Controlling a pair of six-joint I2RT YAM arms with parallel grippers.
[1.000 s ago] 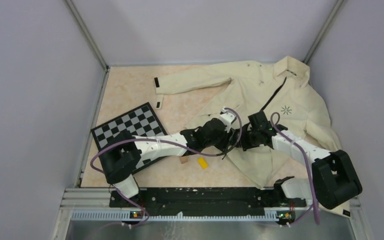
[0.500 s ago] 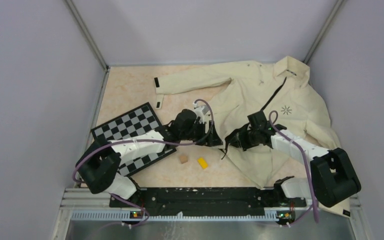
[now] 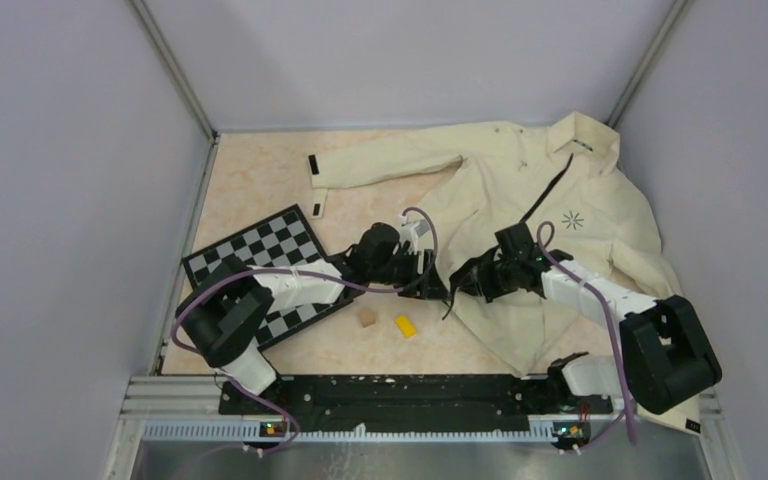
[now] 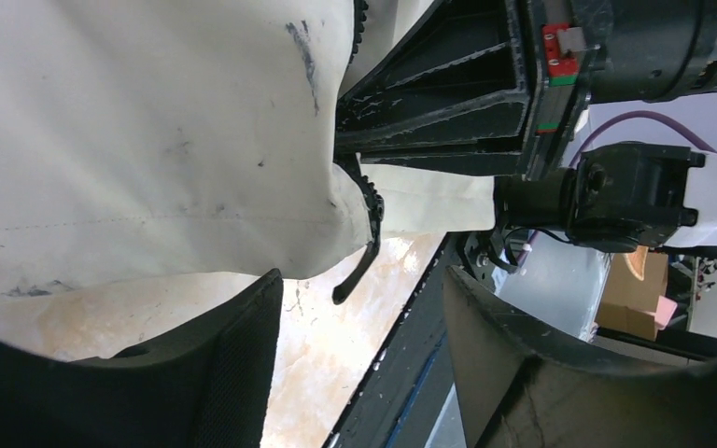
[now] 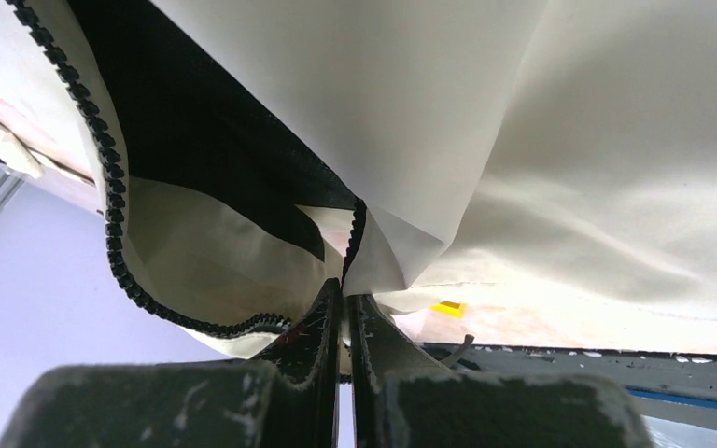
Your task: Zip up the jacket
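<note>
The large cream fabric jacket (image 3: 490, 170) lay spread over the right rear part of the pale tan table (image 3: 260, 190), its collar up in the far right corner and one sleeve stretched leftwards along the back. The right gripper (image 5: 345, 291) was pinched fully closed on the lower front edge, right beside the black toothed zipper tape (image 5: 112, 215), and held that corner lifted off the table, I'd say to present the zip's bottom end to the other arm. The left gripper (image 3: 428, 283) faced it from just beside, jaws spread wide with nothing between them, aimed at the hem corner where a short black zipper tail (image 4: 364, 238) dangled. It looked to me as though it was lining up to take the opposite side so the two halves could be mated; the lower front hung unjoined, so the zipping proper had not begun. A black-and-white chequered board (image 3: 260, 255), a small brown cube (image 3: 366, 318) and a yellow block (image 3: 405, 325) sat near the left arm, apart from the cloth
</note>
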